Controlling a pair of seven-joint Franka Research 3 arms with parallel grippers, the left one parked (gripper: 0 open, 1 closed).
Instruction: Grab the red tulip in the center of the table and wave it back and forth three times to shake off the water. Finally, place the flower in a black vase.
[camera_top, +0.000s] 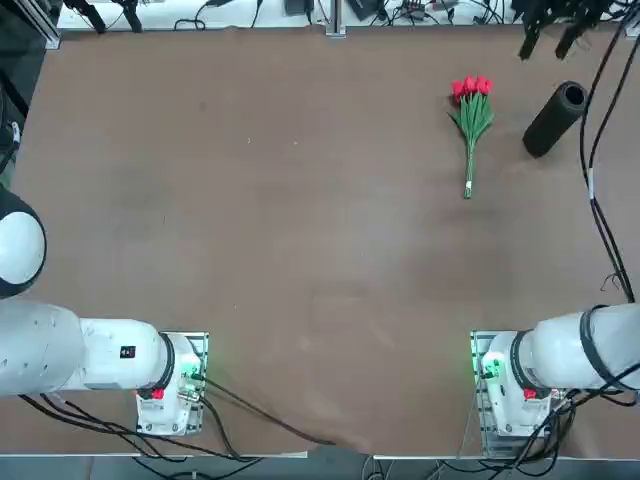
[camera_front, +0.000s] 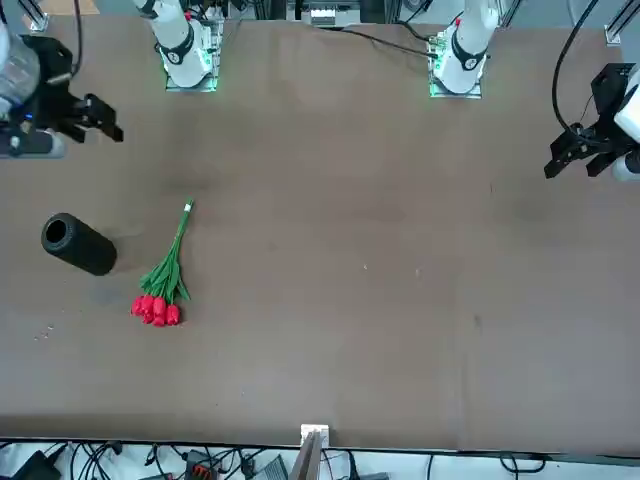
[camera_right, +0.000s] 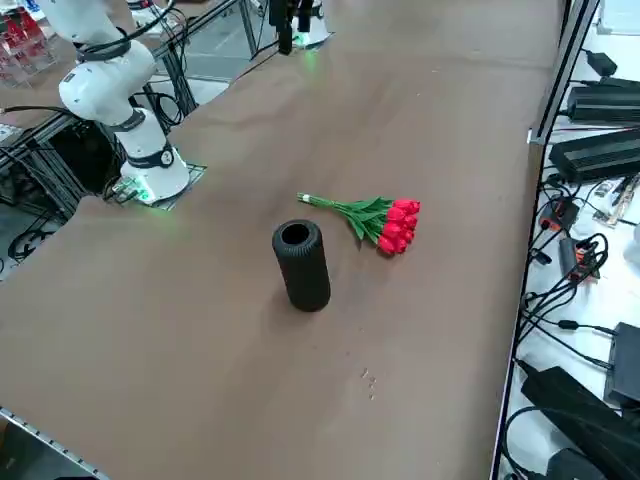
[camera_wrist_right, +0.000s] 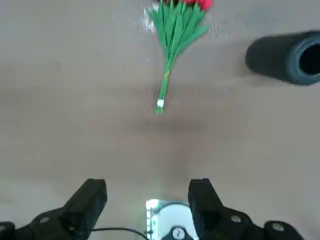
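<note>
The red tulip (camera_top: 471, 120) (camera_front: 166, 275) (camera_right: 372, 214) (camera_wrist_right: 173, 30) lies flat on the table (camera_top: 300, 220), in the right far part. Its blooms point to the far edge and its bound stem end points toward the arms' bases. Just to its right stands the black vase (camera_top: 553, 120) (camera_front: 80, 245) (camera_right: 302, 265) (camera_wrist_right: 285, 57), upright with its round mouth open upward. My right gripper (camera_top: 550, 42) (camera_front: 105, 120) (camera_wrist_right: 147, 195) hangs high above that far right area, open and holding nothing, well apart from the tulip and the vase.
Black cables (camera_top: 600, 190) run along the table's right edge near the vase. Power bricks and more cables (camera_right: 600, 150) lie on the floor beyond the far edge. The right arm's base (camera_top: 510, 385) sits at the near edge.
</note>
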